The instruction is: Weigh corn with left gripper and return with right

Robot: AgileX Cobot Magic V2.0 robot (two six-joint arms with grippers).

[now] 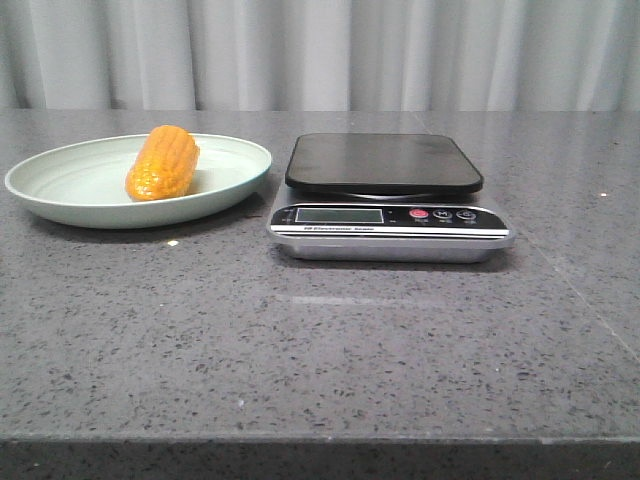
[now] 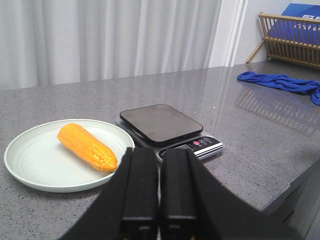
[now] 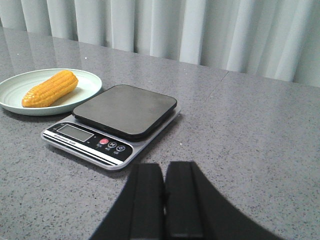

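Pale curtains hang behind my grey speckled tabletop (image 1: 320, 340). At centre stands the scale (image 1: 388, 198), with the green plate (image 1: 60, 185) left of it holding the corn (image 1: 162, 162) on its side. My left hand (image 2: 159, 200) and right hand (image 3: 164, 205) hover nearby, fingers pressed together, empty.

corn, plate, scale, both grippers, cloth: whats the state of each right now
corn: lying on its side in the plate, not gripped
plate: upright on the table, holding only the corn
scale: platform bare, display blank
left gripper: shut, holding nothing
right gripper: shut, holding nothing
cloth: crumpled on the table
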